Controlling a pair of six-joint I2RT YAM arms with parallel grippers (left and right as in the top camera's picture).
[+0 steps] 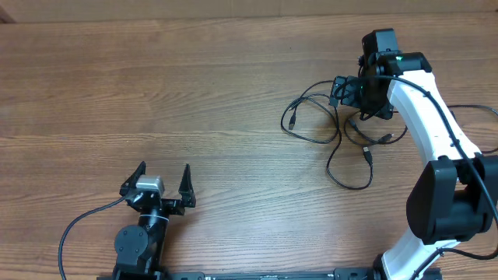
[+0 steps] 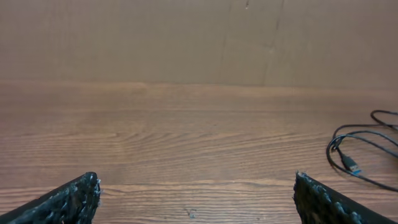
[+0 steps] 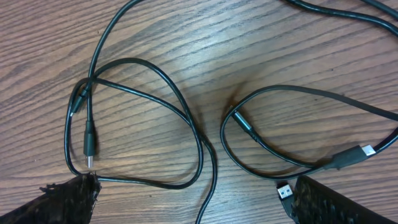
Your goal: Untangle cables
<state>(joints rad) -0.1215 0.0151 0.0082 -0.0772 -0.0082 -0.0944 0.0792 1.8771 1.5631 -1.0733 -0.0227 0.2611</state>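
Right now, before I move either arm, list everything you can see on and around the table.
table: one, brown wood, under everything
cables: several, exact count unclear, black, loose crossing loops on the table's right side
plugs: at least four showing, black, some with silver tips, at cable ends among the loops
backdrop: one, tan, beyond the table's far edge in the left wrist view
left hand: one, black, open and empty, front left, well apart from the cables
right hand: one, black, open and empty, over the cable loops on a white and black arm
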